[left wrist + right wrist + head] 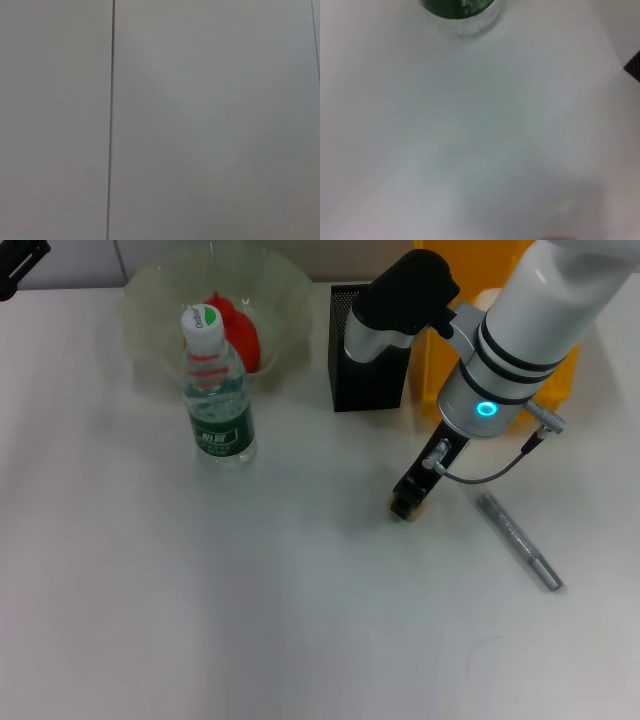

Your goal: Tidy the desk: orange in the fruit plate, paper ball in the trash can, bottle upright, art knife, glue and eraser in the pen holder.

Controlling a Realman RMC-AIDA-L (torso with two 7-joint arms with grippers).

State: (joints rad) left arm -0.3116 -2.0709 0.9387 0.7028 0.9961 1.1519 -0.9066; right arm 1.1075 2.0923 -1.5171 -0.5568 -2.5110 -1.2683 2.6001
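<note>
White tabletop under soft, even light.
The tabletop (200,620) is plain white and fills almost all the head view; behind its far edge stands a pale wall (90,260) with one thin vertical seam.

Trash can (560,375) at upper right mostly hidden behind the right arm; pen holder (362,380) partly covered too; eraser (418,508) barely peeking under the right claw (408,502), grip unclear; bottle (461,11) cut off at the right wrist view's top edge.
</note>
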